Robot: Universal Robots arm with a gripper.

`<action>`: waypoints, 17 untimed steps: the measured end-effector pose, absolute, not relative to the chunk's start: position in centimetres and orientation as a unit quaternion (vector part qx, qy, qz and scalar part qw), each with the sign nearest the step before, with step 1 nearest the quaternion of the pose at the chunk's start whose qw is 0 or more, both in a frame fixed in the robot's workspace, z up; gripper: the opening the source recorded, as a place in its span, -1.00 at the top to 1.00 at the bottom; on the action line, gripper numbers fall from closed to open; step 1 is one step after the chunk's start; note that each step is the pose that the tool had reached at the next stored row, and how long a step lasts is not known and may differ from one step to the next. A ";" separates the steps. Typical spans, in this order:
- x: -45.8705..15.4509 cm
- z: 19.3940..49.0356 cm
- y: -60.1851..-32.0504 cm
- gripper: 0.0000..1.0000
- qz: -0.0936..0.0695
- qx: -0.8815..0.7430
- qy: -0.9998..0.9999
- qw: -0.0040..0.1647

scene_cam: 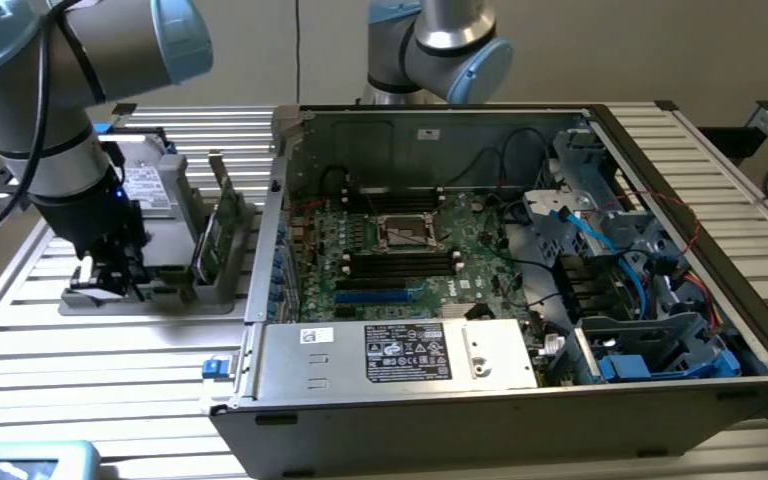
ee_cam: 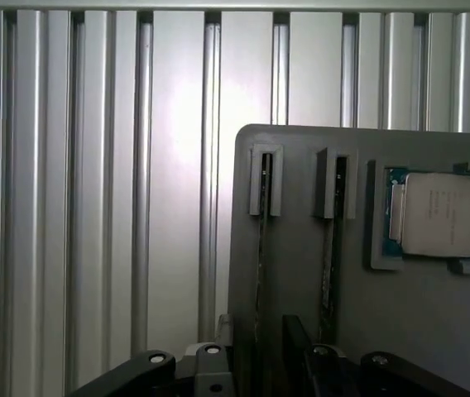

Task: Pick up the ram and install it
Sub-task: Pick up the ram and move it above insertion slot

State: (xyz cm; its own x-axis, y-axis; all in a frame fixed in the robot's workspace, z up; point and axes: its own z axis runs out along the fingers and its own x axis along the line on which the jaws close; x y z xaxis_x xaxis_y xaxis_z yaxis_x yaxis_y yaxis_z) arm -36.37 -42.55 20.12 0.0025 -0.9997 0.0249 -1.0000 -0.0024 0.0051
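The ram [ee_cam: 261, 240] stands on its long edge in a narrow slot of a grey holder tray [ee_cam: 301, 145]. From the wrist it is seen edge-on as a thin dark line, and it is not yet lifted. The pincer [ee_cam: 258, 339] is released: its fingers [ee_cam: 294, 335] stand wide apart on either side of the ram's end and, as far as the wrist view lets one judge, do not touch it. A second memory stick [ee_cam: 331, 248] stands in the neighbouring slot, parallel to the ram and just beside it. A processor [ee_cam: 438, 213] with a silver lid lies flat in a recess of the same tray, beside that second stick. The ram's slot is the one nearest the tray's edge, beyond which lies the ribbed aluminium tabletop [ee_cam: 94, 207]. In the exterior view the pincer [scene_cam: 101, 272] hangs low over the near end of the tray [scene_cam: 157, 300], at the exterior view's left, carried by the grey arm [scene_cam: 51, 150]. Two wider green boards [scene_cam: 220, 230] stand upright along the tray's side toward the exterior view's right. Just beyond them an open computer case [scene_cam: 491, 420] lies on the tabletop [scene_cam: 77, 350]. Its motherboard [scene_cam: 398, 245] faces up, with slot strips [scene_cam: 384, 268] beside the square processor socket [scene_cam: 408, 232] and a metal power supply box [scene_cam: 398, 355] along the near wall.
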 end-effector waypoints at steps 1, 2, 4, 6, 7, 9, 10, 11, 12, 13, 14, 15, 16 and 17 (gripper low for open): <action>-36.4 20.0 -42.6 0.27 0.007 0.708 -0.706 0.011; -36.4 19.9 -42.6 0.27 0.007 0.708 -0.706 0.011; -36.4 19.8 -42.6 0.27 0.007 0.708 -0.706 0.011; -36.5 19.7 -42.5 0.27 0.007 0.708 -0.706 0.011; -36.5 19.7 -42.5 0.27 0.007 0.708 -0.706 0.011; -36.6 19.7 -42.4 0.27 0.007 0.708 -0.706 0.011; -36.6 19.6 -42.4 0.27 0.007 0.708 -0.706 0.011; -36.6 19.6 -42.4 0.27 0.007 0.708 -0.706 0.011; -36.6 19.6 -42.4 0.32 0.007 0.708 -0.706 0.011; -36.6 19.6 -42.4 0.44 0.007 0.708 -0.706 0.011; -36.6 19.6 -42.4 0.57 0.007 0.708 -0.706 0.011; -36.6 19.8 -42.4 0.57 0.007 0.708 -0.706 0.010; -36.6 20.2 -42.4 0.69 0.007 0.708 -0.706 0.010; -36.7 20.7 -42.4 0.74 0.007 0.708 -0.706 0.010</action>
